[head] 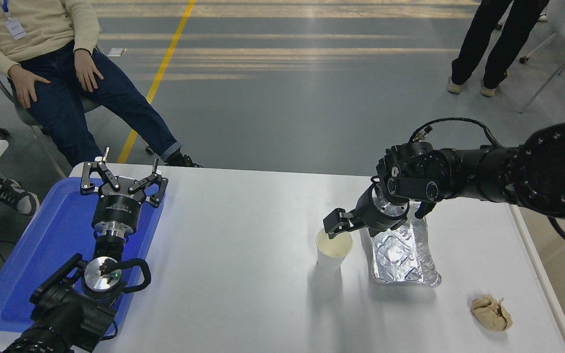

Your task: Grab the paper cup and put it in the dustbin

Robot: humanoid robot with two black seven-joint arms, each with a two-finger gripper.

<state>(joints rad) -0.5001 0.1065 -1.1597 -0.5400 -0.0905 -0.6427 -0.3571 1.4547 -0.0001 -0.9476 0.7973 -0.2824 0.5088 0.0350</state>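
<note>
1. The right arm (483, 169) is extended in from the right edge, reaching toward 9 o'clock, with the wrist bent down toward the table (243, 255).
2. The right gripper (340, 226) is seen at the far rim of the paper cup (332, 251); one finger (334, 226) is visible at the rim, the other is hidden, so open or closed cannot be told, nor whether the rim is touched.
3. The paper cup is stood upright near the table's middle, just beside the crumpled foil tray (402, 252), which lies at its 3 o'clock.
4. A tan paper wad (491, 312) is seen at 4 o'clock from the cup, well apart.
5. The dustbin (564, 274) is seen at the right edge, partly hidden by the arm.
6. The left gripper (125, 177) is parked over the blue tray (32, 260) at lower left, fingers spread.
7. A seated person (52, 63) is seen at 11 o'clock.
</note>
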